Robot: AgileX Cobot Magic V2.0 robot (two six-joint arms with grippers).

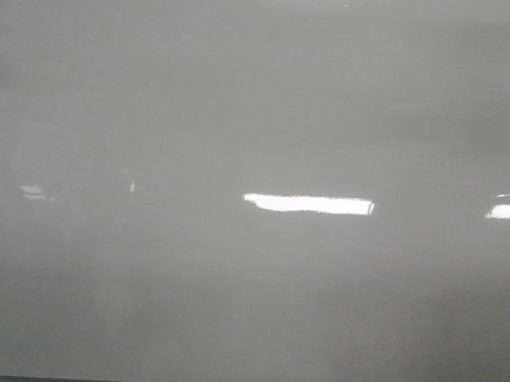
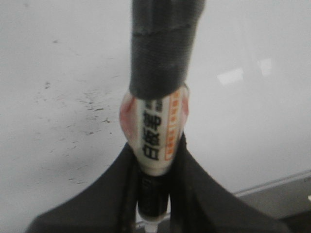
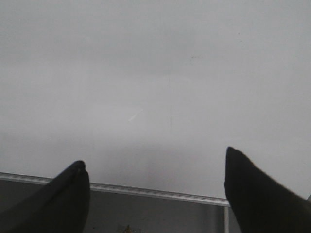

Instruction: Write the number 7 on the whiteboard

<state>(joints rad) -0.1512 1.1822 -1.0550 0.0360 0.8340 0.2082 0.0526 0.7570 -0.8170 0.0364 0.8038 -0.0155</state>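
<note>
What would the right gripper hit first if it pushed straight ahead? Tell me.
Probably the whiteboard. The right gripper is open and empty, its fingers aimed at the board's lower part, just above the metal bottom edge. Nothing shows in between, though depth is unclear.

Through the right wrist camera I saw the right gripper (image 3: 155, 194) with its two dark fingertips (image 3: 73, 187) spread wide apart — nothing sat between them. Beyond them the whiteboard (image 3: 155, 73) filled most of the view, pale grey and glossy, carrying only a few faint smudges and a thin vertical streak. Its thin metal edge (image 3: 146, 191) ran across just behind the fingertips — a darker surface lay past it.
</note>
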